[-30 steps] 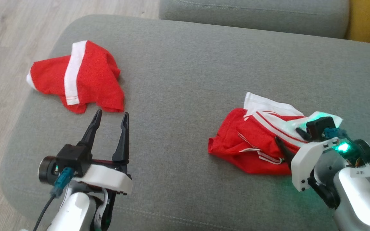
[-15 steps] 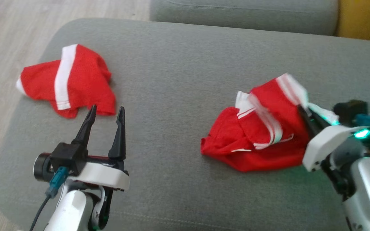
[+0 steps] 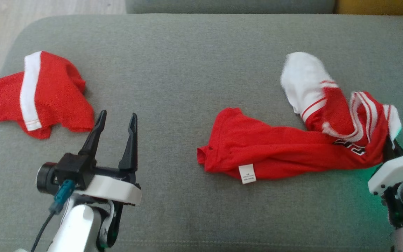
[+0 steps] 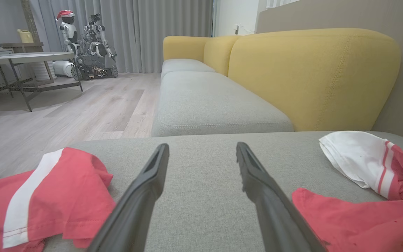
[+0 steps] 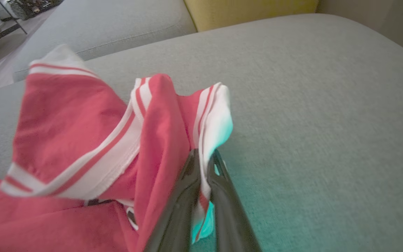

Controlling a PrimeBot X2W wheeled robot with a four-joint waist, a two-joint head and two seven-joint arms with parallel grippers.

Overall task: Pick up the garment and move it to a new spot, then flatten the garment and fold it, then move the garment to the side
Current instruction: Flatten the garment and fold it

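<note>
Right claw (image 5: pixel 205 155) tight on the red garment (image 5: pixel 75 122).

The grey seat (image 3: pixel 187 52) is seen from above; low, close views are taken along the left gripper (image 4: pixel 202 144) and right gripper (image 5: pixel 205 153), with the red jersey (image 3: pixel 275 150) shared.

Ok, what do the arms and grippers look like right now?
The left gripper and right gripper each have two long tapered black fingers on a white housing and pale forearm. The left wrist carries a black camera, teal connector and dark cable. A green light glows at the right.
</note>
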